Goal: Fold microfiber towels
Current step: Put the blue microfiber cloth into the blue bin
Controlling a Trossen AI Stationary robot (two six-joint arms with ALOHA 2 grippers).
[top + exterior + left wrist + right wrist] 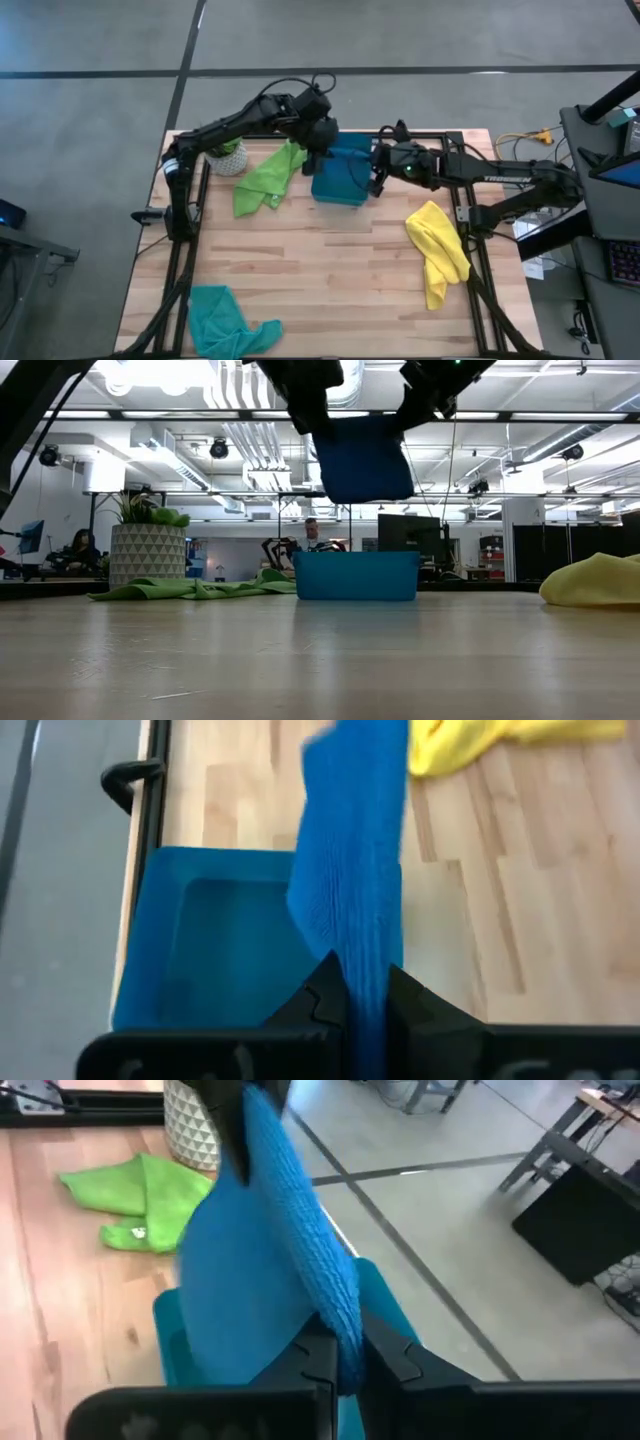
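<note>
A blue towel (352, 150) hangs in the air above the teal-blue bin (336, 194), stretched between my two grippers. My left gripper (322, 142) is shut on the towel's end toward the table's left, and my right gripper (381, 168) is shut on the end toward the right. In the low view the towel (362, 460) hangs clear above the bin (355, 576). A lime green towel (268, 178) lies crumpled left of the bin, a yellow towel (438, 250) lies at the right, and a teal towel (225, 320) lies at the near left corner. My left gripper pinches the blue towel's edge (366, 982) between its two fingers, slanting down from the far left. The towel runs away from the fingers as a narrow upright band, lifted clear over the bin (200, 920). My right gripper pinches the blue towel's opposite edge (344, 1328) between its two fingers, coming from the table's right and slanting slightly down. The cloth rises from the fingers toward the other gripper, and its body sags beside them, clear of the bin (385, 1300).
A patterned plant pot (228, 157) stands at the far left beside the green towel (140, 1195). The yellow towel (595, 582) sits at the right. Bare wooden table lies in the near middle. Black frame rails run along the table's left and right sides.
</note>
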